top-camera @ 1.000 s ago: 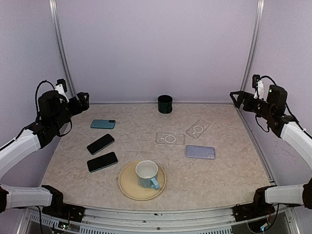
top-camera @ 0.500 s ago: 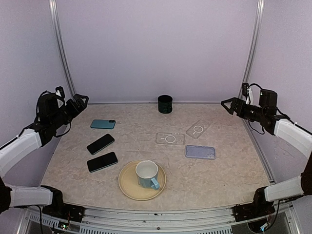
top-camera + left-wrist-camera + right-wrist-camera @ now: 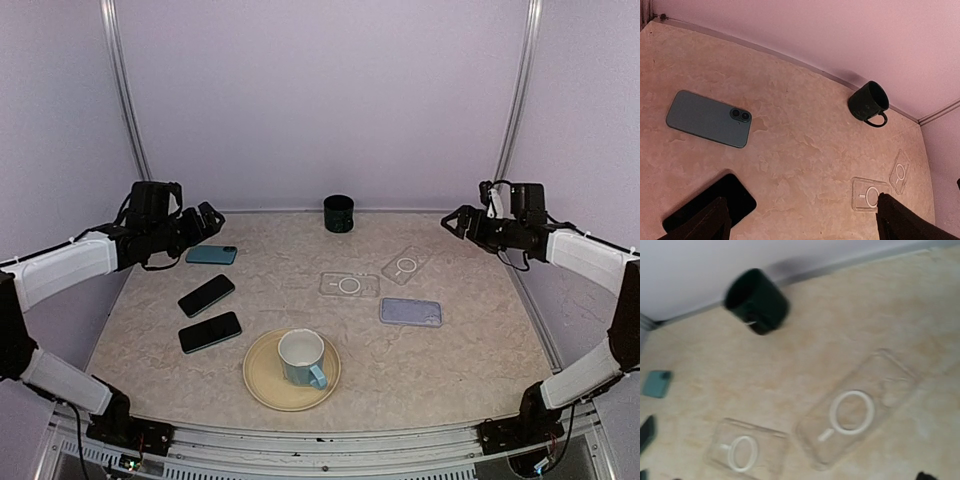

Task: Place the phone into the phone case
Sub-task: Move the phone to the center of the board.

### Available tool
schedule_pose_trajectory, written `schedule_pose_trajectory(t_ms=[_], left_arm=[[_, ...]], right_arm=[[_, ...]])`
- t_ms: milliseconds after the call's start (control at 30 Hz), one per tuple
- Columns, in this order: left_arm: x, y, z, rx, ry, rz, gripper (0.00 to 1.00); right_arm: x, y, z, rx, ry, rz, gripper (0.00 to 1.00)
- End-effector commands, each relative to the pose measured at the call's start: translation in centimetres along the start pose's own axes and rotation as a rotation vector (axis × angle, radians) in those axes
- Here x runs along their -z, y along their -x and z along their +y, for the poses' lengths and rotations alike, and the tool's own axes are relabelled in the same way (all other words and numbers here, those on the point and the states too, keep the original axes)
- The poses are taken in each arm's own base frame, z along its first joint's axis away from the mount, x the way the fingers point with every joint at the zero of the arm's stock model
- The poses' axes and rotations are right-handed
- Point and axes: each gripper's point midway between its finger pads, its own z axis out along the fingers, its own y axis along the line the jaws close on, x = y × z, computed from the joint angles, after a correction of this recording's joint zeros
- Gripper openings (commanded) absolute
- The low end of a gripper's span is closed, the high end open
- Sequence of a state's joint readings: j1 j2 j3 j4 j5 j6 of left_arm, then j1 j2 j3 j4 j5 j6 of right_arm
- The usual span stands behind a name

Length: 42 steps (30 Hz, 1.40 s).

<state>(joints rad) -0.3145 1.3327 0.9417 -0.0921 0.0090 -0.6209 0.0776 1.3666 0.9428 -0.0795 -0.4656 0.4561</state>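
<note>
Teal slab phone (image 3: pixel 211 255), lying face-down far left on the worktop (image 3: pixel 450 360) near the spread left jaws, is best straddled across its long edges, with the right jaws likewise spread.

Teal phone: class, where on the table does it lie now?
In the top view the teal phone lies at the back left of the table, a black phone on its near side and the dark mug to its right.

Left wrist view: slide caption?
Teal phone, black phone, dark mug and two clear cases on a marbled table.
</note>
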Motion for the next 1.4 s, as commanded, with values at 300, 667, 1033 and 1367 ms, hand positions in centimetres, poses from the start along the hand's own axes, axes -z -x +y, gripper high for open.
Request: schedule_pose_trajectory(t_ms=[300, 667, 1033, 1367], left_arm=[[-3.4, -5.7, -3.8, -0.352, 0.111, 0.187, 0.99], [-0.1, -9.1, -1.1, -0.425, 0.091, 0.197, 0.99], [-0.8, -8.4, -1.5, -0.569, 0.151, 0.280, 0.99], [-0.4, -8.8, -2.5, -0.805, 0.051, 0.343, 0.99]], right_arm=[[-1.5, -5.3, 0.3, 0.117, -0.218, 0.143, 1.00], [-2.0, -8.8, 2.5, 0.191, -0.129, 0.235, 1.00], [-0.6, -10.0, 1.2, 0.250, -0.192, 0.279, 1.00], [-0.7, -10.1, 2.4, 0.256, -0.145, 0.272, 1.00]])
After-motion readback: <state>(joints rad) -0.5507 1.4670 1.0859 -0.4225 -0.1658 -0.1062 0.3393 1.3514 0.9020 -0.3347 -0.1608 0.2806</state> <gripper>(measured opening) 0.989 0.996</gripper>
